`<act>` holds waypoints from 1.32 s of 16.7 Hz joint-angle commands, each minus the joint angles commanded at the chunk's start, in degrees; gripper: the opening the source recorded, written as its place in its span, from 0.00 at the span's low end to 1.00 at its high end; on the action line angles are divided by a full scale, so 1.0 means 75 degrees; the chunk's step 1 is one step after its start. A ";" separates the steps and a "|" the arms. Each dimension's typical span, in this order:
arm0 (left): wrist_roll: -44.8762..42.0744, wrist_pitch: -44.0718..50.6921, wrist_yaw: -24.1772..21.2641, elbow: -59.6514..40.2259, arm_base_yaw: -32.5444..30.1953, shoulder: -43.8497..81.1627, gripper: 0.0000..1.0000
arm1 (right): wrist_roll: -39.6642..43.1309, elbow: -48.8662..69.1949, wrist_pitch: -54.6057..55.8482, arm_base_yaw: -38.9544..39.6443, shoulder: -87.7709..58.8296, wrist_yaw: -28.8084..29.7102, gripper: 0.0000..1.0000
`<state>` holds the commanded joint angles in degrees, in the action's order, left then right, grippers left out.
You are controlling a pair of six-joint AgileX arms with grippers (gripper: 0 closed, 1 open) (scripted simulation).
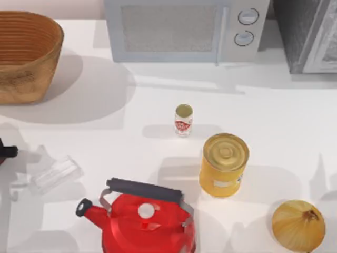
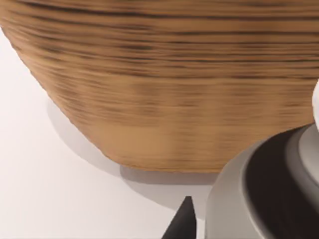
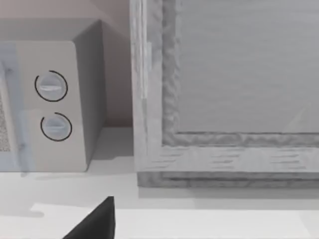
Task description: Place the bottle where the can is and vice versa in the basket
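Bottle (image 2: 264, 194): dark, grey-banded shape right beside the left gripper; whether it is held cannot be told.
Left gripper (image 2: 184, 221): low over the table; open or closed cannot be told.
Basket (image 2: 164, 84): just beyond this gripper, outer wall facing it.
Can (image 1: 183, 119): upright, well apart from the left gripper, near the yellow can (image 1: 224, 164).
Right gripper (image 3: 97, 221): facing the microwave (image 3: 50, 104); grip cannot be told.

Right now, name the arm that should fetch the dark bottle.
Left, probably: the bottle sits at the table's left edge, and the left wrist view faces the basket; the right one faces the microwave.
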<state>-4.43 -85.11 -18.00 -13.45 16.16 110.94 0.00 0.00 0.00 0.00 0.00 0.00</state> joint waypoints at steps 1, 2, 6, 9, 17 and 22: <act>0.0000 0.0000 0.0000 0.0000 0.0000 0.0000 0.00 | 0.0000 0.0000 0.0000 0.0000 0.0000 0.0000 1.00; 0.0000 0.0000 0.0000 0.0000 0.0000 0.0000 0.00 | 0.0000 0.0000 0.0000 0.0000 0.0000 0.0000 1.00; 0.0000 0.0000 0.0000 0.0000 0.0000 0.0000 0.00 | 0.0000 0.0000 0.0000 0.0000 0.0000 0.0000 1.00; 0.0016 0.0096 -0.0024 -0.0065 0.0096 -0.0016 0.00 | 0.0000 0.0000 0.0000 0.0000 0.0000 0.0000 1.00; 0.0418 0.3530 -0.0124 -0.2418 0.2305 -0.0828 0.00 | 0.0000 0.0000 0.0000 0.0000 0.0000 0.0000 1.00; 0.0383 0.7133 0.0191 -0.4898 0.1996 -0.2062 0.00 | 0.0000 0.0000 0.0000 0.0000 0.0000 0.0000 1.00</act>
<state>-1.56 -31.61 -16.57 -50.18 31.13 95.48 0.00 0.00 0.00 0.00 0.00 0.00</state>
